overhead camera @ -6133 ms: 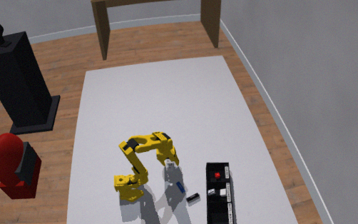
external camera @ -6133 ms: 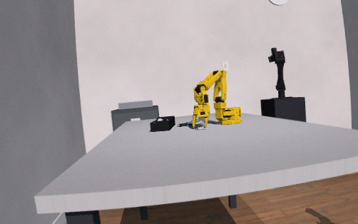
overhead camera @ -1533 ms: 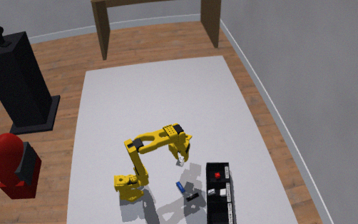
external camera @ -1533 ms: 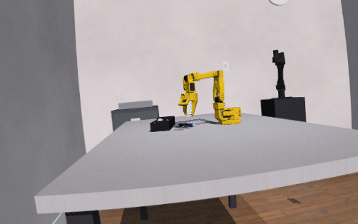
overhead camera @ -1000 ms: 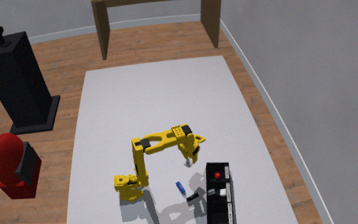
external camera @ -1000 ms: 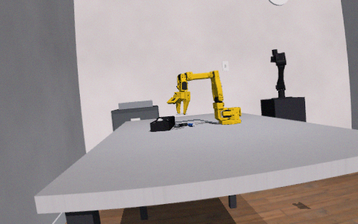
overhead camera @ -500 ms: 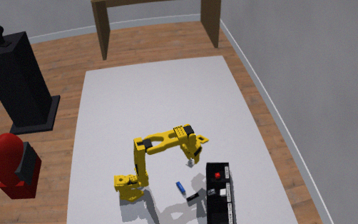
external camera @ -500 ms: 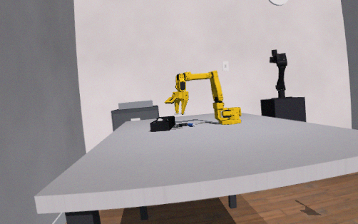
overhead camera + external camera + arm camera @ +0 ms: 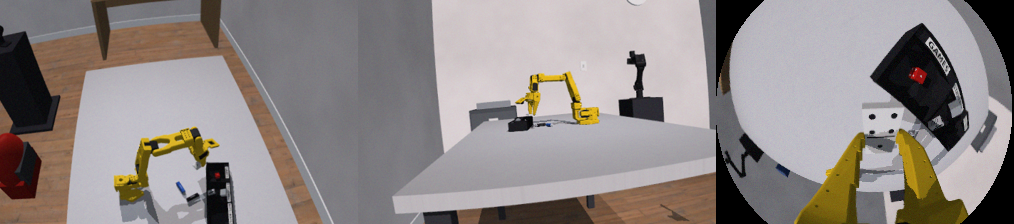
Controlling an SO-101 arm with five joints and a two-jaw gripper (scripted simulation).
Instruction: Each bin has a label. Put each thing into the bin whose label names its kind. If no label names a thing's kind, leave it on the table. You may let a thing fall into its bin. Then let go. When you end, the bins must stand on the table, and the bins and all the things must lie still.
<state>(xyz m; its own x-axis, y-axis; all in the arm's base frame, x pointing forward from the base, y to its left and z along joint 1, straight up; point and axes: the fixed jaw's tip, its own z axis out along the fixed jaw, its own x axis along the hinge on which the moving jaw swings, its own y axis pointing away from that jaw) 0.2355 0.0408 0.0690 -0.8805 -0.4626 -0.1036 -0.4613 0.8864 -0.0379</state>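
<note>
Overhead, the yellow SO-101 arm (image 9: 167,140) arches from its base (image 9: 128,185) at about 7 o'clock on the grey table (image 9: 150,107) and bends down toward the row of black bins (image 9: 218,194) at 5 o'clock. Its gripper (image 9: 882,141) is closed, jaws narrowly apart, on a white die (image 9: 880,123) with dark pips, held in the air above the table. From the top camera the die (image 9: 197,165) shows as a pale block just beside the far left corner of the bins, at about their 10 o'clock, not yet over a compartment.

The far compartment, labelled in white letters that appear to read "GAMES" (image 9: 938,56), holds a red die (image 9: 217,175); the wrist camera shows the same red die (image 9: 918,75) lying on the black floor of that compartment. A further compartment down the row holds a small grey object (image 9: 223,192), too small to identify.

On the table between the arm's base and the bins lie a small blue object (image 9: 180,187) and, just beyond it toward 5 o'clock, a small black object (image 9: 192,197); the two are near each other but apart.

From the exterior camera, the gripper (image 9: 533,107) hangs pointing down just above the right end of the bins (image 9: 520,125).
</note>
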